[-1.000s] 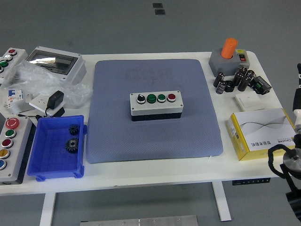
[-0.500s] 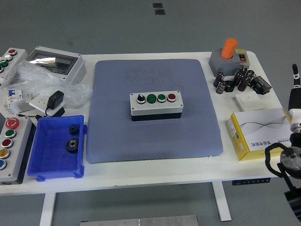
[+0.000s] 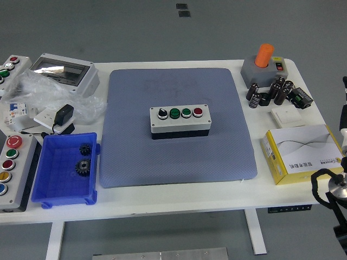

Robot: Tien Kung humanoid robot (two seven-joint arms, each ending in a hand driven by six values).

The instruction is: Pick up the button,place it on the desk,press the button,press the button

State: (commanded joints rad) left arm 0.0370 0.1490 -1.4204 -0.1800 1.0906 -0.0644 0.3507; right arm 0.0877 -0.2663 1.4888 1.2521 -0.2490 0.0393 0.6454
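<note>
The left arm has shifted slightly; its robot hand can't be made out. Button box [image 3: 180,122] should be approached squarely from above.

- We find the mat [image 3: 179,130] at the table's [image 3: 179,197] middle, the button box [image 3: 180,122] at its centre.
- Toward the front left corner sits a bin [image 3: 62,187] holding two gears [image 3: 83,158]; a button panel [image 3: 11,169] lies at the left edge.
- The enclosure [image 3: 68,73] occupies the back left.
- The joystick unit [image 3: 263,66] stands back right, capacitors [image 3: 270,92] before it.
- The carton [image 3: 301,153] lies at the right edge.
</note>
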